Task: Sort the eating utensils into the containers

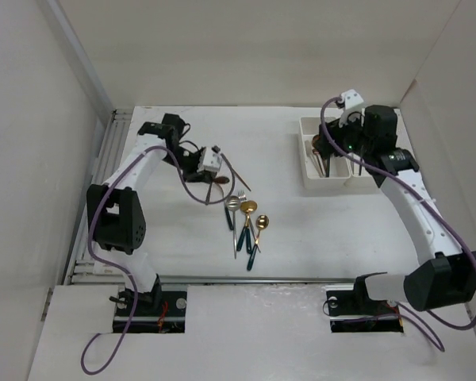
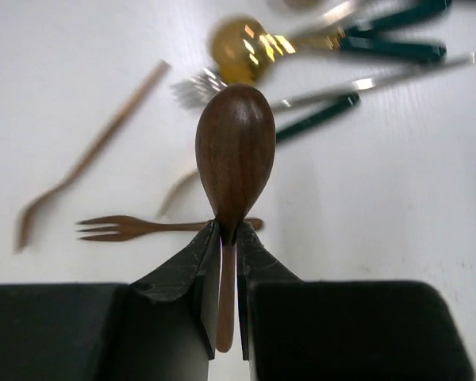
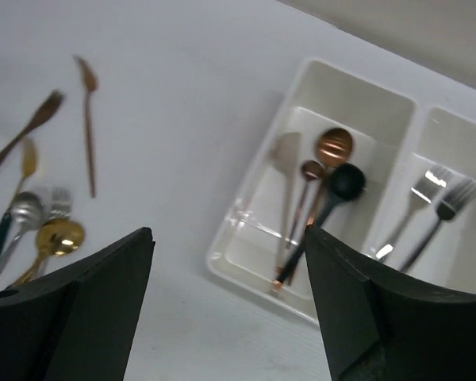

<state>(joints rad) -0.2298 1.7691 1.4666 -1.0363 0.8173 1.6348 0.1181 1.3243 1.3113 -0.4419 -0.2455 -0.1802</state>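
My left gripper (image 2: 228, 234) is shut on the neck of a wood-brown spoon (image 2: 234, 151) and holds it above the table; it also shows in the top view (image 1: 213, 168). Under it lie a wooden fork (image 2: 135, 228), a copper fork (image 2: 87, 155) and a bunch of gold, silver and green-handled utensils (image 1: 246, 218). My right gripper (image 3: 228, 234) is open and empty, above the white two-compartment tray (image 3: 246, 262) at the back right (image 1: 321, 185). Its left compartment holds a copper spoon (image 3: 334, 145), a black spoon (image 3: 346, 181) and others. Its right compartment holds a silver fork (image 3: 428, 186) and a dark one.
White walls close in the table on the left, back and right. A slotted metal rail (image 1: 103, 182) runs along the table's left edge. The left arm's cable (image 1: 192, 190) loops down near the loose utensils.
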